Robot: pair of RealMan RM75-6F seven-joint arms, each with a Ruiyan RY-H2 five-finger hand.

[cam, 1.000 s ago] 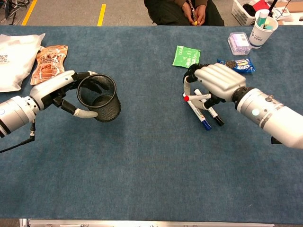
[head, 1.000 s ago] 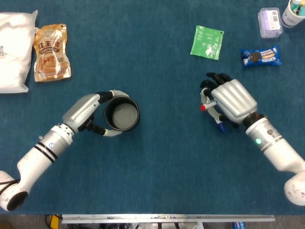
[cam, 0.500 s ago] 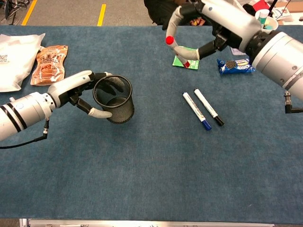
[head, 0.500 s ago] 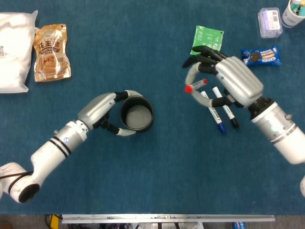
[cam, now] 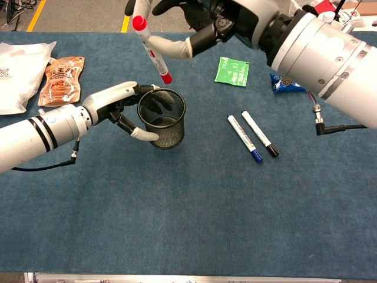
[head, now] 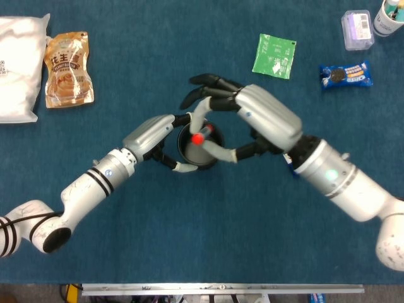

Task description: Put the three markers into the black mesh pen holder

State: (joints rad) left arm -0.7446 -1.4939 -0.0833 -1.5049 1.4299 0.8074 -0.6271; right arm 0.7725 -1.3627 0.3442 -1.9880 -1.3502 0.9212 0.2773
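Red marker held above the black mesh pen holder, ready to be dropped in.

The red marker (cam: 151, 50) is pinched in the right hand (cam: 194, 23) and tilted with its lower tip just over the rim of the black mesh pen holder (cam: 163, 118), apparently so it can slide straight in. The holder is gripped around its side by the left hand (cam: 121, 106), seemingly to keep it upright and steady on the bench (cam: 188, 212). The blue marker (cam: 245, 138) and black marker (cam: 260, 134) lie side by side on the bench, well apart from the holder, not yet picked up.
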